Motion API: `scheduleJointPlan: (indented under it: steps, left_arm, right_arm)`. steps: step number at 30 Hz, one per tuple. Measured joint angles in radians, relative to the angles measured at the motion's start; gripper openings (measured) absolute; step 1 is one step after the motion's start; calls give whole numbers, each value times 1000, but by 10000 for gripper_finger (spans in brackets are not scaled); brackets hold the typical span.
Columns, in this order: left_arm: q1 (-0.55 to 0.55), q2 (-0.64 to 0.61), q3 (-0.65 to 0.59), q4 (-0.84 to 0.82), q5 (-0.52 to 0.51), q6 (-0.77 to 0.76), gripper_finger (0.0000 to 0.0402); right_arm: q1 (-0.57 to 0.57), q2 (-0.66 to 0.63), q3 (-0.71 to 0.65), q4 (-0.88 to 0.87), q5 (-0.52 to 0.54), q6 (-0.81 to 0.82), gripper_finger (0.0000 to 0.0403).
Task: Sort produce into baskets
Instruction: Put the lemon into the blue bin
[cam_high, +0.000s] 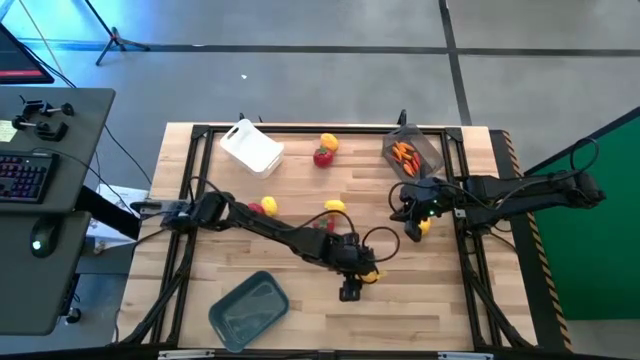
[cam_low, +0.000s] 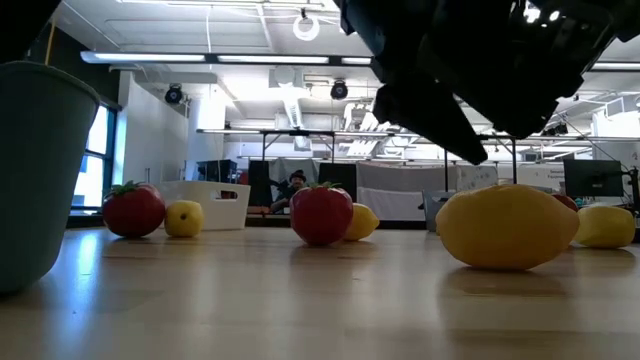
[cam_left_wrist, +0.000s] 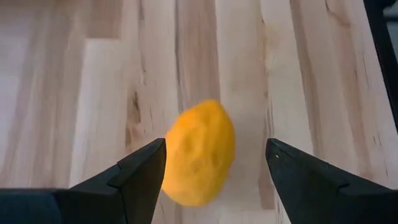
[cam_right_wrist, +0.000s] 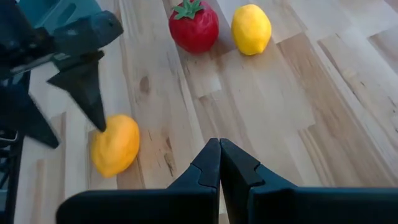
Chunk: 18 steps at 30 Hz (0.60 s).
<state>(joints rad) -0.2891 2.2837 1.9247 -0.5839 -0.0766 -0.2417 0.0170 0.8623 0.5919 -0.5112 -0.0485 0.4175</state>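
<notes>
A yellow-orange oval fruit (cam_left_wrist: 199, 152) lies on its side on the wooden table (cam_high: 300, 320), near the middle. My left gripper (cam_left_wrist: 216, 149) is open and slants down over it with one finger above either side. The same fruit (cam_right_wrist: 115, 146) shows in the right wrist view under a left fingertip (cam_right_wrist: 98, 118). My right gripper (cam_right_wrist: 219, 152) is shut and empty, above the table's right part, beside another yellow fruit (cam_high: 425, 227). There are three baskets: white (cam_high: 250, 147) at the far left, grey-blue (cam_high: 248, 308) at the near left, and dark see-through (cam_high: 410, 152) at the far right, holding orange-red pieces. My left gripper's fingers stand above either side of the fruit, slanting down from above. Both fingers are still above the fruit; neither touches it. A gap shows between the fruit and the fingers. The fruit rests on the table.
A red fruit (cam_high: 322, 157) and a yellow one (cam_high: 328, 142) lie at the far middle. Another red and yellow pair (cam_high: 262, 207) lies left of centre. A red fruit (cam_right_wrist: 194, 25) and a yellow one (cam_right_wrist: 250, 28) lie mid-table. A black frame (cam_high: 470, 260) borders the table.
</notes>
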Motion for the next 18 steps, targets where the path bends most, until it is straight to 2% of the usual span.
scheduleJointPlan:
  steps: [18]
  left_arm:
    - [28,-1,0,-56,36,9,265]
  right_arm:
    - [0,0,0,-2,-14,-34,0]
